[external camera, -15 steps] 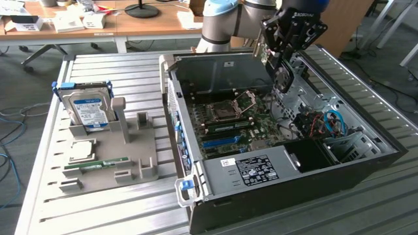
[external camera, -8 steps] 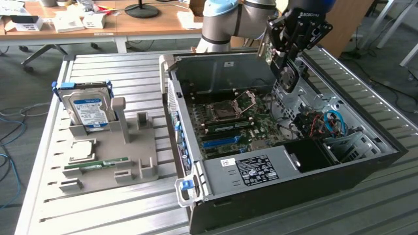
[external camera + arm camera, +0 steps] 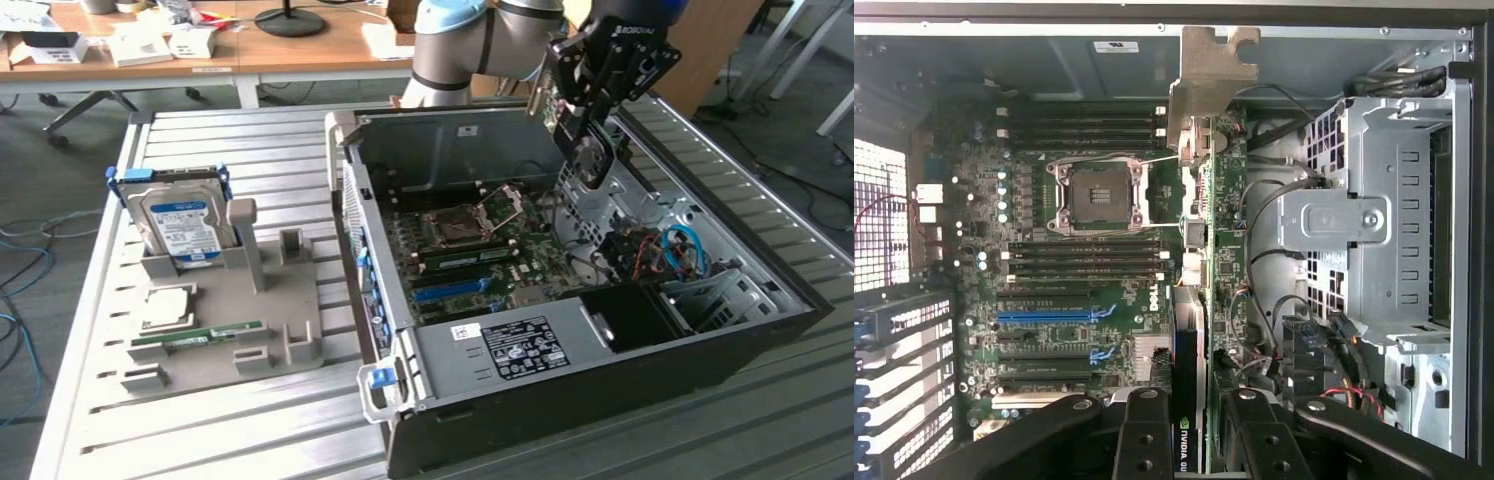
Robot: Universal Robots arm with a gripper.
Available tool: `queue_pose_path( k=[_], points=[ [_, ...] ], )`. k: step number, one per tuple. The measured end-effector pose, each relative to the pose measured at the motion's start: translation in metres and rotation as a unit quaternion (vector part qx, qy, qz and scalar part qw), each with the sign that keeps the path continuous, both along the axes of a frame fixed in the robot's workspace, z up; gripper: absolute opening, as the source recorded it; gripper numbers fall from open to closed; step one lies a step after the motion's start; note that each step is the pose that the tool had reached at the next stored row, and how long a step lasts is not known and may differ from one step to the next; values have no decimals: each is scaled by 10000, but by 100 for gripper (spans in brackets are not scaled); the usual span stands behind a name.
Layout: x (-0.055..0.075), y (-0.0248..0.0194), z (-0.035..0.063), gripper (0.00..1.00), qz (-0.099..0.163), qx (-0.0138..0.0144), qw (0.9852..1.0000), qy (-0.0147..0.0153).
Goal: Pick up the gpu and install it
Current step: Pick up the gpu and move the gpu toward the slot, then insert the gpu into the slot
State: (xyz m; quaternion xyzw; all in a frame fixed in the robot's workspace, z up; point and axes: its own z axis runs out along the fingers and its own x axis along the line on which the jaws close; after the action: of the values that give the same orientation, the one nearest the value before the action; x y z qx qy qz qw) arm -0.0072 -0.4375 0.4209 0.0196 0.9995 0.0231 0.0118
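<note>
While the arm hangs over the open computer case (image 3: 601,410), the gripper (image 3: 579,118) is clenched on the gpu (image 3: 589,157), which is up in the air and touches nothing in the case.

Exterior view:
- Card and gripper sit at about 1 o'clock from the frame's centre, above the case's far side. The card's round fan faces the camera.
- Motherboard (image 3: 467,255) lies flat in the case floor. The bare CPU socket (image 3: 461,218) is at about 11 o'clock of the blue slot (image 3: 447,290).
- Grey fixture tray (image 3: 274,330) is at 9 o'clock of the case, on the slatted table (image 3: 200,435).
- On the tray, a hard drive (image 3: 187,228) with a blue label stands upright at its 11 o'clock corner. A green RAM stick (image 3: 214,336) lies flat at 7 o'clock, and a square processor (image 3: 167,305) lies just beside it.
- A wooden desk (image 3: 294,50) with clutter is at 11 o'clock, well apart.

Wrist view:
- Gripper (image 3: 1194,425): black fingers (image 3: 1144,430) press both faces of the gpu (image 3: 1192,335), seen edge-on.
- The metal end bracket (image 3: 1209,80) is at the card's end away from the fingers.
- Below the card are the CPU socket (image 3: 1101,195) and blue slot (image 3: 1049,315) to one side of its edge, and a grey drive cage (image 3: 1374,220) to the other.
</note>
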Motion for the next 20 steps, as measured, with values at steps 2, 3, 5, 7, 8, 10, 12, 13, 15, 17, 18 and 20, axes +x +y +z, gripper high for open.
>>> queue_pose_path(
  k=[2,3,5,7,8,10,12,13,15,17,18,20],
  points=[
    [0,0,0,26,0,0,10000,0],
    [0,0,0,26,1,0,10000,0],
    [0,0,0,26,1,0,10000,0],
    [0,0,0,26,1,0,10000,0],
    [0,0,0,26,1,0,10000,0],
    [0,0,0,26,1,0,10000,0],
    [0,0,0,26,1,0,10000,0],
    [0,0,0,26,4,0,10000,0],
    [0,0,0,26,33,0,10000,0],
    [0,0,0,26,94,-1,10000,0],
    [0,0,0,26,136,-3,9999,0],
    [0,0,-1,26,229,-17,9997,1]
  ],
)
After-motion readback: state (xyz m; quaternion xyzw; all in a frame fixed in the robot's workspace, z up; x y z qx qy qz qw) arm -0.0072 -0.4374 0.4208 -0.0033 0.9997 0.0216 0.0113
